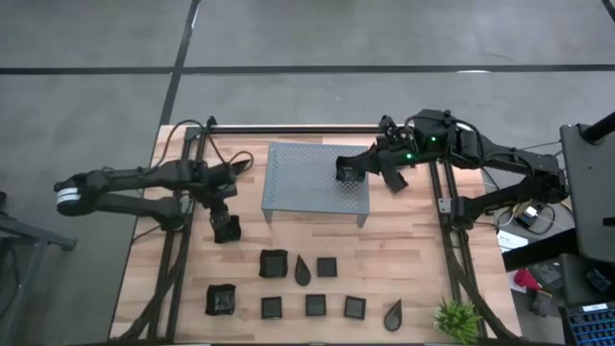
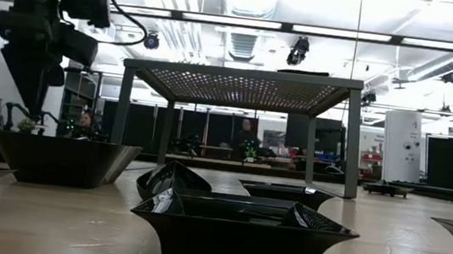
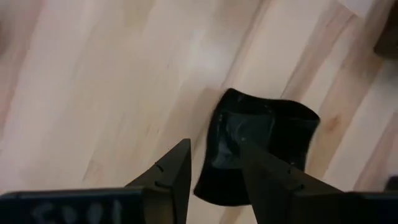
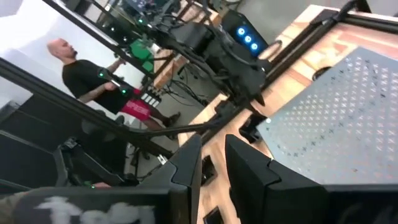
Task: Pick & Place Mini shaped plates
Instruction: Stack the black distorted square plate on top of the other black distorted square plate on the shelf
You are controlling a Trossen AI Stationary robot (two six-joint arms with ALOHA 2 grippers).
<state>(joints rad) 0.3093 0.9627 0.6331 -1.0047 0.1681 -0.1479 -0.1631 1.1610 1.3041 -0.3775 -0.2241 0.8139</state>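
The left gripper [image 3: 213, 148] hangs low over the left side of the worktop [image 1: 404, 250]. Its fingers are spread and stand astride one rim of a square plate [image 3: 273, 124], one finger over the dish's hollow and the other outside it, with bare wood showing between the outer finger and the rim. The glossy black plate rests flat on the wood, just left of the rack [image 1: 298, 183].

The right gripper [image 4: 213, 140] reaches in from the far right, above the right half of the grey perforated rack. Its fingers are a narrow gap apart and nothing shows clamped between them. A second plate [image 1: 345, 171] lies on the rack top right at its tip; whether they touch cannot be told.

Nearer, eight more dishes lie in two loose rows: three behind, a square [image 1: 274, 263], a teardrop [image 1: 303, 271] and a smaller square [image 1: 327, 266], and five along the near edge [image 1: 315, 306], the rightmost another teardrop [image 1: 392, 313]. A plant [image 1: 456, 319] stands at the near right corner. Beyond the worktop, a person [image 4: 93, 78] stands in the room.
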